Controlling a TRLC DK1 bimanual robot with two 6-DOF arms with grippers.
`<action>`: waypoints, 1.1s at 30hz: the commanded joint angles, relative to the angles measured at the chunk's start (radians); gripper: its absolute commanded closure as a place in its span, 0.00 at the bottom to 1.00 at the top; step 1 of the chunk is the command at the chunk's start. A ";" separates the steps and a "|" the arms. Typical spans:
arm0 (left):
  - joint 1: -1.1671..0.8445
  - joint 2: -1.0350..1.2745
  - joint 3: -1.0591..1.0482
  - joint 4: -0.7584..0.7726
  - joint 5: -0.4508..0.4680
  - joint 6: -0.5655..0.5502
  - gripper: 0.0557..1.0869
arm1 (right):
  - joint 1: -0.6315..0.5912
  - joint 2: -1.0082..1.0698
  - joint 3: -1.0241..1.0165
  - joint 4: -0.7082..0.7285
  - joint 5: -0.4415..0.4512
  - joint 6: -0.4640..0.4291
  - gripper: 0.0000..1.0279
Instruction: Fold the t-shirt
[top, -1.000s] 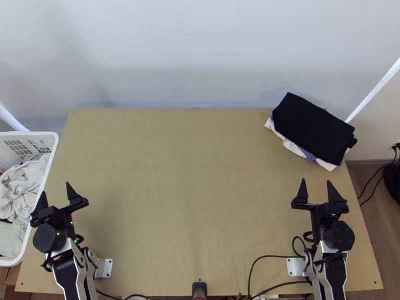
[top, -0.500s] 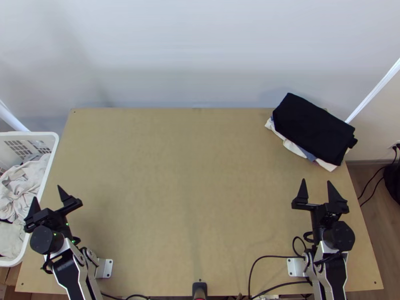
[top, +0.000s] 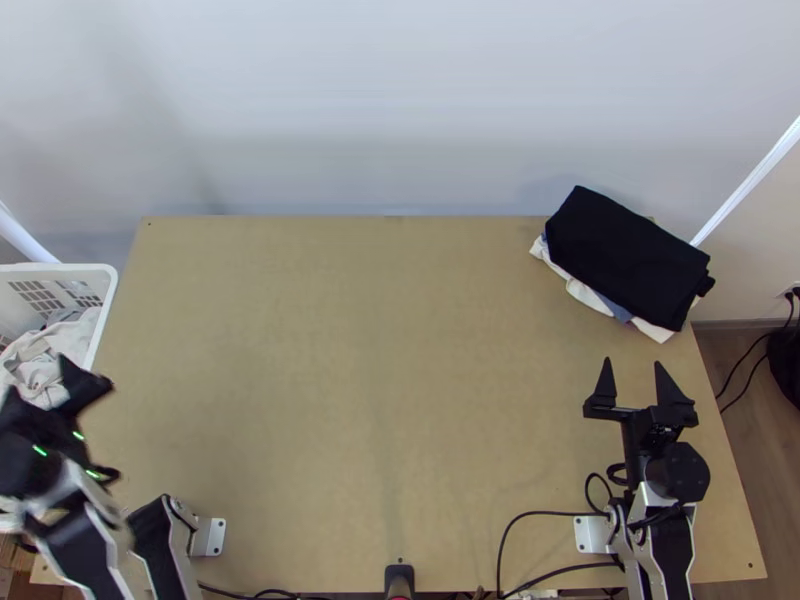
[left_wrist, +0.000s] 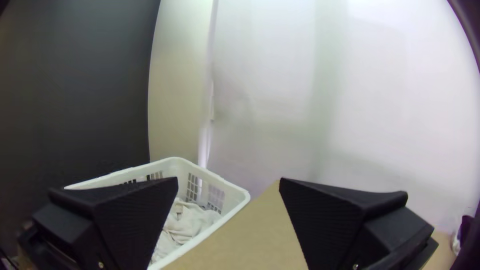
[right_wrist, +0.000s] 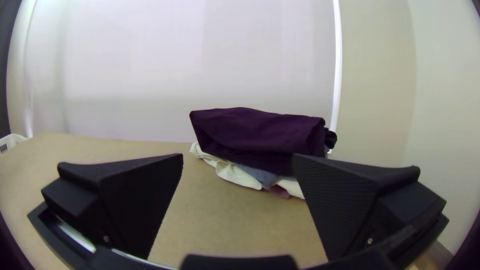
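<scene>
This looks like a robotics lab or test corner: robot arms stand at the lower left (top: 85, 540) and lower right (top: 665, 540) of a bare-wood table (top: 380, 400), with loose cables (top: 545, 515) along its bottom edge. Plain white sheeting (top: 400, 110) spans the top, wood-look flooring (top: 735, 400) the right.

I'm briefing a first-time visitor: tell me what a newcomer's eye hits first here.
Probably the dark folded cloth, standing out atop paler cloths at the table's far right corner. Next comes the white basket of rumpled pale laundry at the left edge, with the open left end effector overlapping it in the top view.
</scene>
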 joint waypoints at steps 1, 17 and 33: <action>0.026 0.231 0.176 -0.075 0.002 -0.053 0.04 | -0.006 -0.005 -0.007 -0.014 0.004 -0.020 0.04; 0.327 1.040 0.494 -0.022 0.016 0.315 0.04 | -0.006 -0.005 -0.007 -0.014 0.004 -0.020 0.04; 0.402 1.802 1.054 -0.154 0.015 0.487 0.04 | -0.006 -0.005 -0.007 -0.014 0.004 -0.020 0.04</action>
